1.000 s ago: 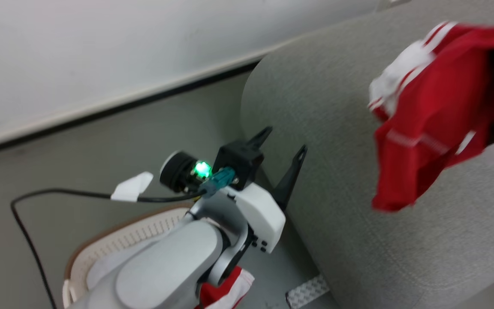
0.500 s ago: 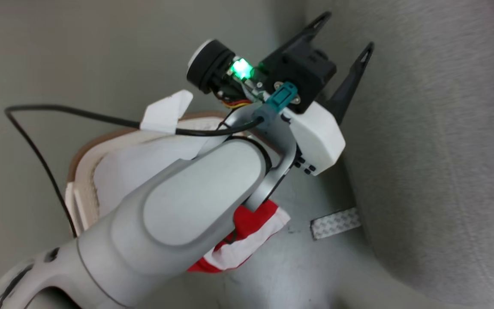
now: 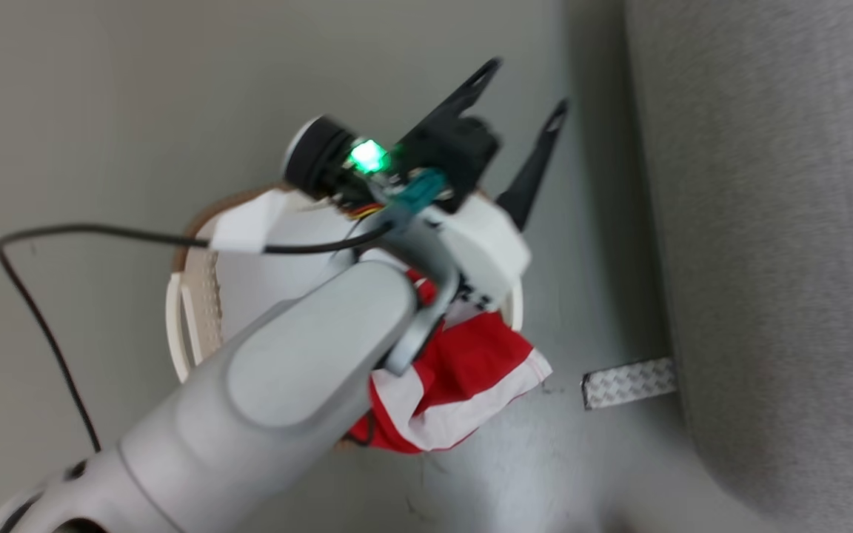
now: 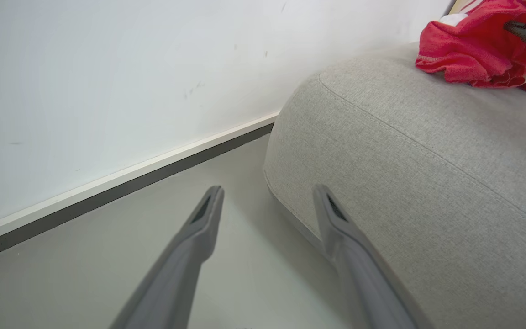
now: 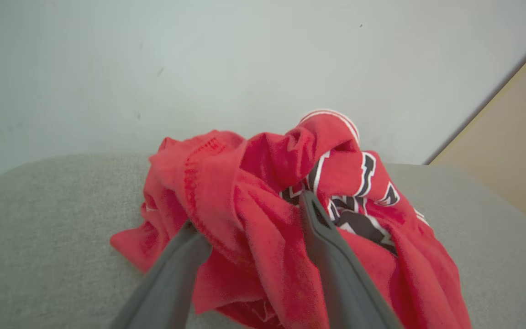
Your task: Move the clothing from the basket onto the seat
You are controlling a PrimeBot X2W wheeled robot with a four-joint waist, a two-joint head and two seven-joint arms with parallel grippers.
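Red cloth with white panels, one red garment (image 3: 471, 370), hangs over the side of the basket (image 3: 191, 318) that faces the seat (image 3: 767, 222), partly under the pale left forearm. The left hand (image 3: 524, 87) hovers above the floor between the basket and the seat, its two fingers spread wide and holding nothing. Farther away, on top of the seat, the other red garment (image 5: 226, 192) lies in a heap. The right hand (image 5: 247, 212) is pushed into it, fingers apart with a fold between them, and I think it is not pinching.

In my judgement the fold can catch on a finger when the right hand pulls back, and then this garment may slide toward the edge of the seat or off it. The garment at the basket already leans out on the seat side, so a careless touch from the left forearm may tip it onto the floor. A dark cable (image 3: 64, 244) loops on the side of the basket far from the seat and could snag the rim.

The forearm covers most of the inside of the basket, so I cannot tell how much clothing is there; a white pad (image 3: 263, 274) shows beside it. One fingertip of the right hand is buried in the cloth. The dark logo is folded and not readable, and the far part of the seat is cut off.
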